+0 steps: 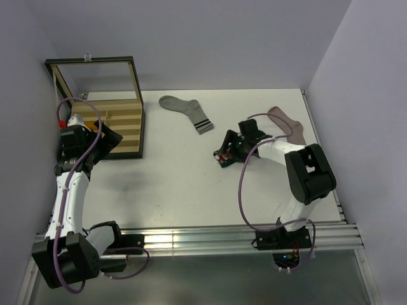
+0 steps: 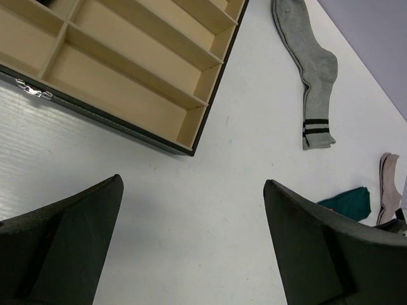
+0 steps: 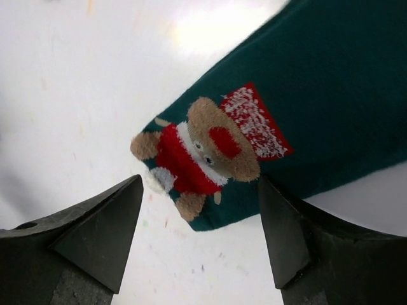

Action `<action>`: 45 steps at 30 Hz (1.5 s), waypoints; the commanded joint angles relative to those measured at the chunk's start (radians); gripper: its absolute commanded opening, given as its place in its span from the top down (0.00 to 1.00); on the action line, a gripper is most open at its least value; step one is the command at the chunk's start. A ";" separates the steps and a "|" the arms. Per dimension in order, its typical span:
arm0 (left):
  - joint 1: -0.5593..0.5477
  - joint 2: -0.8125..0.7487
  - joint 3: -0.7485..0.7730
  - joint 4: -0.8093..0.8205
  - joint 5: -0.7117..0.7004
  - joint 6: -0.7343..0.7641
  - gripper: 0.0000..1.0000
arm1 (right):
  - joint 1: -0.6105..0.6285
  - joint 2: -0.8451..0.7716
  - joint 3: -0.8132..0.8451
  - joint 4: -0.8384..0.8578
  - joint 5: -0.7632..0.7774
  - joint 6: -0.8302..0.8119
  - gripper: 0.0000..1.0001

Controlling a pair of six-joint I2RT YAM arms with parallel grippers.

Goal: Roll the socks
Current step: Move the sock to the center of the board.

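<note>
The dark teal sock lies flat on the worktop, right of centre. My right jaws stand open astride its bear-figure end. It looks soft, light and limp, so I'd pinch that end's edge. Its length slants away from there, and my arm hides how far. My left jaws gape empty near the box.
</note>
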 commanded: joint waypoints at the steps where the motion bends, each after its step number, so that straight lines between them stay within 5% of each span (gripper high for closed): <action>1: -0.003 -0.004 -0.003 0.048 0.037 -0.006 0.02 | 0.142 -0.020 -0.065 -0.095 0.027 -0.065 0.19; 14: -0.003 0.039 -0.016 0.065 0.082 -0.033 0.03 | 0.466 -0.133 0.080 -0.146 0.390 -0.245 0.22; 22: 0.007 0.070 -0.006 0.065 0.096 -0.042 0.03 | 0.614 -0.204 0.024 -0.090 0.499 -0.368 0.28; 32: 0.007 0.079 -0.006 0.068 0.109 -0.046 0.04 | 0.691 -0.052 0.108 -0.172 0.637 -0.405 0.48; 45: 0.008 0.079 -0.006 0.066 0.106 -0.048 0.04 | 0.725 0.035 0.128 -0.196 0.654 -0.410 0.50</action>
